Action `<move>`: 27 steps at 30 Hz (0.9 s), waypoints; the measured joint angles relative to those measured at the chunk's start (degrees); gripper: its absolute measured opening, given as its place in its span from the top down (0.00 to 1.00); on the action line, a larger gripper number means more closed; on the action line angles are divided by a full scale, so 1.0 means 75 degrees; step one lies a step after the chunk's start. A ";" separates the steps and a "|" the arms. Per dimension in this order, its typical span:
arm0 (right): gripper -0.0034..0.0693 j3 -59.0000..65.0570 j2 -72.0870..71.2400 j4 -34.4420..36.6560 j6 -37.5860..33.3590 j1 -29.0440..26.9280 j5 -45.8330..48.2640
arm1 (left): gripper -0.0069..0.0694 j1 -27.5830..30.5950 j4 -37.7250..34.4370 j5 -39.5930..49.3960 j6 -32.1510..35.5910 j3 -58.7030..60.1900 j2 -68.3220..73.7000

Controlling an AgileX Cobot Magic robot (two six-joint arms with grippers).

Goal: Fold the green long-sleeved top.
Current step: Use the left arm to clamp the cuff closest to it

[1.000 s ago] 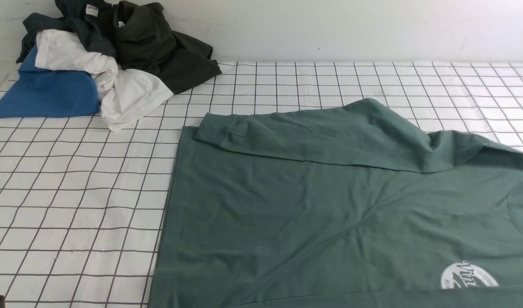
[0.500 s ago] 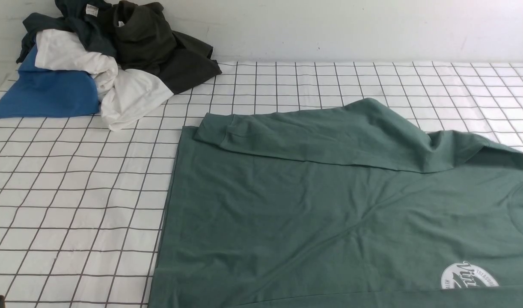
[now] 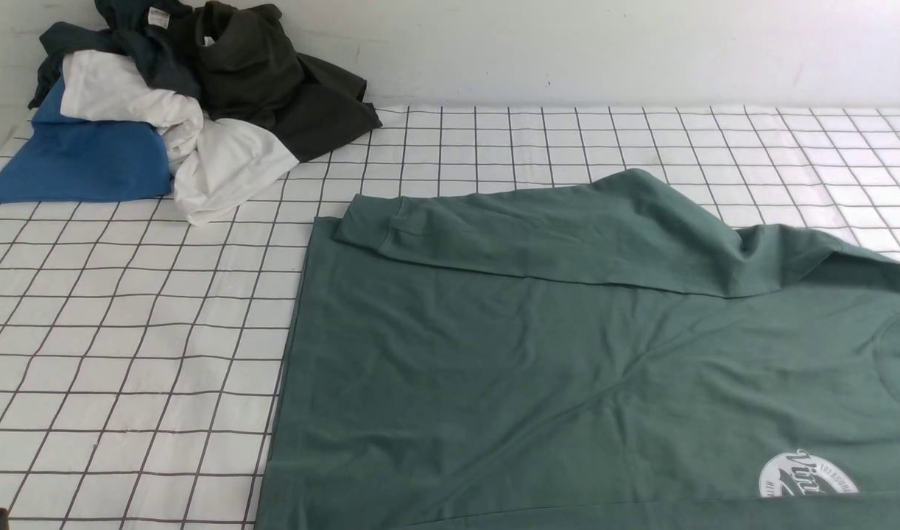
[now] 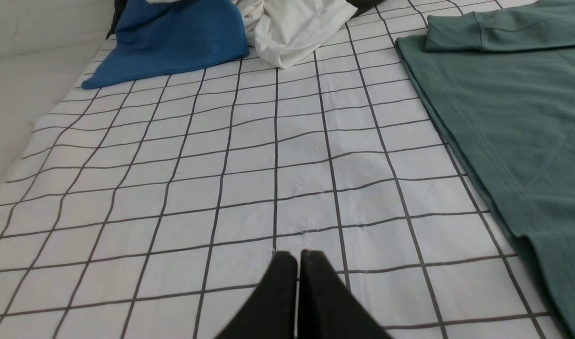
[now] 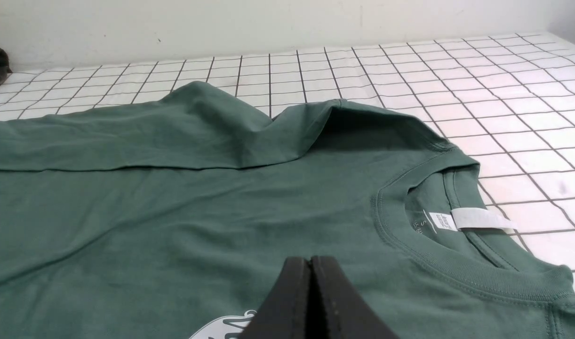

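The green long-sleeved top (image 3: 568, 368) lies spread on the checked sheet, with its far sleeve (image 3: 538, 228) folded across the body and a white round logo (image 3: 807, 477) at the near right. Its collar (image 5: 457, 221) with a white label shows in the right wrist view. My right gripper (image 5: 311, 259) hovers shut and empty on the near side of the logo (image 5: 221, 327). My left gripper (image 4: 298, 254) is shut with nothing in it over bare sheet, to the left of the top's hem (image 4: 527, 221). Neither gripper shows in the front view.
A pile of clothes sits at the far left corner: a blue garment (image 3: 82, 162), a white one (image 3: 214, 165) and a dark olive-black one (image 3: 273, 81). The white wall (image 3: 568, 44) runs behind the checked sheet (image 3: 126, 331).
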 joint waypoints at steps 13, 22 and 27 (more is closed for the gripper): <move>0.97 0.0000 0.0000 -0.0049 0.0000 0.0000 0.0000 | 0.92 0.0000 0.0000 0.0000 0.0000 0.0000 0.0000; 0.97 0.0000 0.0000 -0.0069 0.0000 0.0000 -0.0022 | 0.92 0.0000 0.0007 0.0000 0.0000 0.0000 0.0000; 0.97 0.0000 0.0000 -0.0069 0.0025 0.0000 -0.0023 | 0.92 0.0000 0.0030 -0.0021 -0.0033 0.0000 0.0000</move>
